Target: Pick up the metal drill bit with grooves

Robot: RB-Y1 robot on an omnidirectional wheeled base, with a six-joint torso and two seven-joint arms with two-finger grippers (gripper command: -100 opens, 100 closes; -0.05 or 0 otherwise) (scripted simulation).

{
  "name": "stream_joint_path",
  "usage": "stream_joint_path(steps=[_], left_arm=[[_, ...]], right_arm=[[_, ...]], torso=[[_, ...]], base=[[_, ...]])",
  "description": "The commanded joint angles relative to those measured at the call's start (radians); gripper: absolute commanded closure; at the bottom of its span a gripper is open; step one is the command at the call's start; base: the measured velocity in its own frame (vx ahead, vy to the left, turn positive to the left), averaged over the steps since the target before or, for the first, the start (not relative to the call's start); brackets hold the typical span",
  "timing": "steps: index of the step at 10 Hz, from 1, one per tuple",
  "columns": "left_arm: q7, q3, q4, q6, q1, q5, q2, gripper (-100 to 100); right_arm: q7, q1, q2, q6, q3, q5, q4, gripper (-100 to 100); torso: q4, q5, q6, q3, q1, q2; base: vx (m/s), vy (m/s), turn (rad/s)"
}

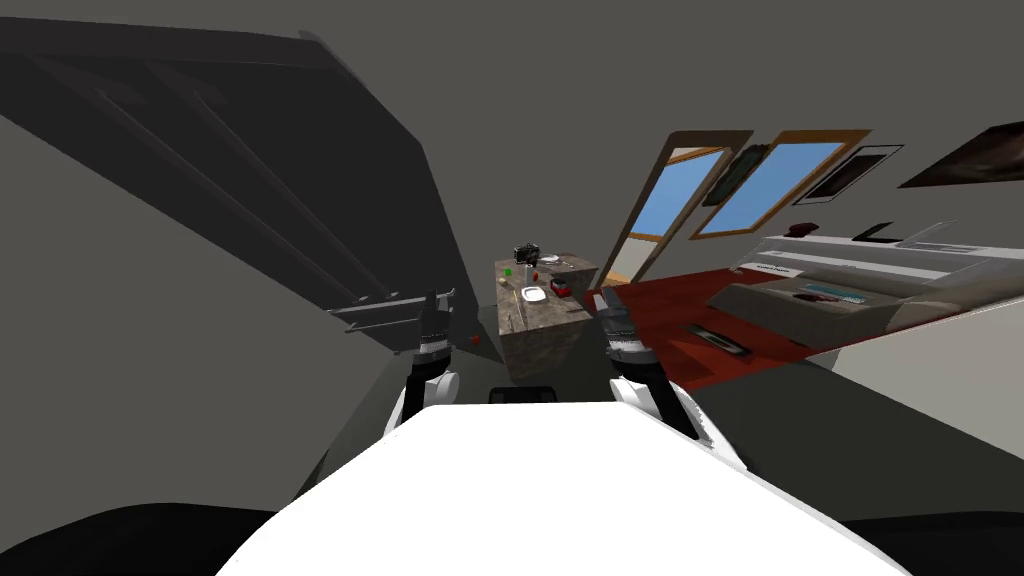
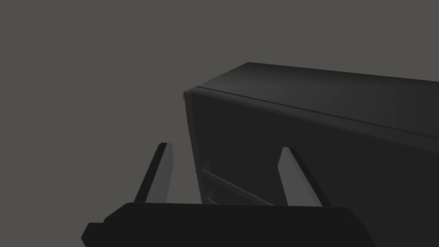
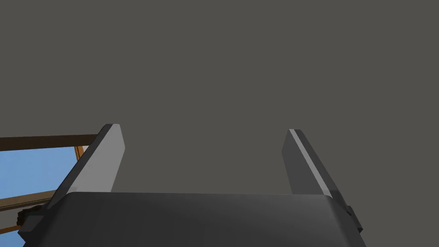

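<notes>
While both agape, two tools point(image 2: 226, 147) point(image 3: 202, 128)

A mottled brown stone-like bench point(image 1: 545, 340) stands in the middle of the frame; on its top lie a white dish point(image 1: 533, 294), a red thing point(image 1: 560, 288), a small green block point(image 1: 508, 270) and, at the far end, a black object point(image 1: 527, 252)

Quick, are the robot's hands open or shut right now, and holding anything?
Left end effector: open, holding nothing.
Right end effector: open, holding nothing.
</notes>
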Motion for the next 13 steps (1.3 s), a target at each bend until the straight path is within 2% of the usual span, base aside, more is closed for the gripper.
stream_joint_path(steps=[1, 2, 3, 4, 5, 6, 7, 8, 9, 10, 11, 12, 13], left_arm=[[0.000, 0.000, 0.000, 0.000, 0.000, 0.000, 0.000, 0], [0.000, 0.000, 0.000, 0.000, 0.000, 0.000, 0.000, 0], [0.000, 0.000, 0.000, 0.000, 0.000, 0.000, 0.000, 0], [0.000, 0.000, 0.000, 0.000, 0.000, 0.000, 0.000, 0], [0.000, 0.000, 0.000, 0.000, 0.000, 0.000, 0.000, 0], [0.000, 0.000, 0.000, 0.000, 0.000, 0.000, 0.000, 0], [0.000, 0.000, 0.000, 0.000, 0.000, 0.000, 0.000, 0], [0.000, 0.000, 0.000, 0.000, 0.000, 0.000, 0.000, 0], [0.000, 0.000, 0.000, 0.000, 0.000, 0.000, 0.000, 0], [0.000, 0.000, 0.000, 0.000, 0.000, 0.000, 0.000, 0], [0.000, 0.000, 0.000, 0.000, 0.000, 0.000, 0.000, 0], [0.000, 0.000, 0.000, 0.000, 0.000, 0.000, 0.000, 0], [0.000, 0.000, 0.000, 0.000, 0.000, 0.000, 0.000, 0]], right_arm=[[-0.001, 0.000, -0.042, -0.006, -0.004, 0.009, 0.007, -100], [-0.001, 0.002, -0.077, -0.017, -0.008, 0.025, 0.021, -100], [-0.001, 0.002, -0.090, -0.017, -0.008, 0.025, 0.021, -100], [-0.001, 0.004, -0.128, -0.029, -0.011, 0.043, 0.037, -100], [-0.001, 0.004, -0.138, -0.029, -0.011, 0.043, 0.037, -100], [-0.001, 0.006, -0.179, -0.040, -0.013, 0.061, 0.054, -100], [-0.001, 0.006, -0.188, -0.040, -0.013, 0.061, 0.054, -100], [-0.001, 0.008, -0.228, -0.052, -0.015, 0.081, 0.072, -100], [-0.001, 0.008, -0.239, -0.052, -0.015, 0.081, 0.072, -100], [0.000, 0.010, -0.278, -0.063, -0.015, 0.101, 0.091, -100], [0.000, 0.010, -0.292, -0.063, -0.015, 0.101, 0.091, -100], [0.001, 0.012, -0.331, -0.074, -0.014, 0.121, 0.112, -100], [0.001, 0.012, -0.345, -0.074, -0.014, 0.121, 0.112, -100]], torso=[[0.000, 0.000, 0.000, 0.000, 0.000, 0.000], [0.000, 0.000, 0.000, 0.000, 0.001, -0.001], [0.000, 0.000, 0.000, 0.000, 0.001, 0.000], [0.000, 0.000, 0.001, -0.001, 0.001, -0.001], [0.000, 0.000, 0.000, 0.000, 0.000, -0.001], [0.000, 0.000, 0.001, -0.001, 0.000, -0.001], [0.000, 0.000, 0.000, -0.001, 0.000, -0.001], [0.000, 0.000, 0.001, -0.001, 0.001, -0.002], [0.000, 0.000, 0.000, -0.001, 0.000, -0.002], [0.000, 0.000, 0.001, -0.001, 0.000, -0.002], [0.000, 0.000, 0.000, -0.001, -0.001, -0.001], [0.000, 0.000, 0.001, -0.001, 0.000, -0.002], [0.000, 0.000, 0.000, -0.001, 0.000, -0.002]], base=[[-0.056, -0.027, 0.090], [-0.062, -0.020, 0.185], [-0.047, -0.023, 0.073], [-0.058, -0.029, 0.179], [-0.051, -0.035, 0.080], [-0.055, -0.031, 0.184], [-0.047, -0.026, 0.087], [-0.047, -0.028, 0.196], [-0.046, -0.034, 0.090], [-0.062, -0.042, 0.169], [-0.051, -0.033, 0.113], [-0.049, -0.026, 0.238], [-0.039, -0.026, 0.090]])
